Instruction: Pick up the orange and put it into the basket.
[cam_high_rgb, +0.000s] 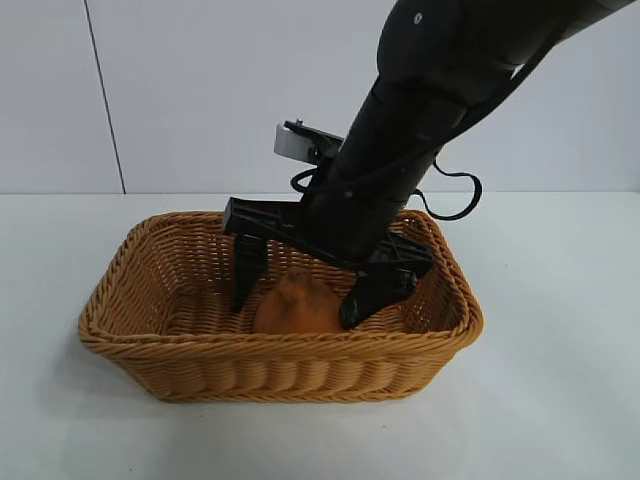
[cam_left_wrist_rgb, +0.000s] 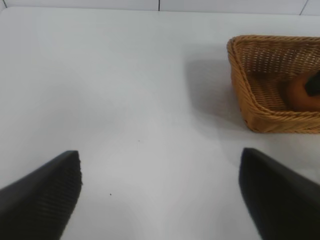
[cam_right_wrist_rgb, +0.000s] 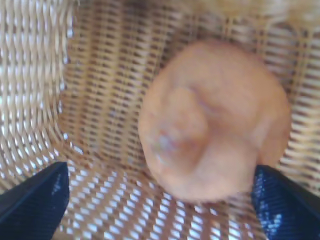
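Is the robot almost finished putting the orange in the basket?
Nearly. The orange already sits inside the basket. The right gripper hangs over it with jaws wide open, one on each side. What's left is lifting that arm out. The left gripper waits open over the bare table.

One orange (cam_high_rgb: 297, 303), one wicker basket (cam_high_rgb: 150, 345), one white table (cam_high_rgb: 560, 330), two pincers: right pincer (cam_high_rgb: 300, 290), left pincer (cam_left_wrist_rgb: 160, 192)

A matte-black right arm (cam_high_rgb: 420, 120) carries a silver wrist camera block (cam_high_rgb: 297, 142), a looping black cable (cam_high_rgb: 455, 195) and ribbed fingers (cam_high_rgb: 247, 268).
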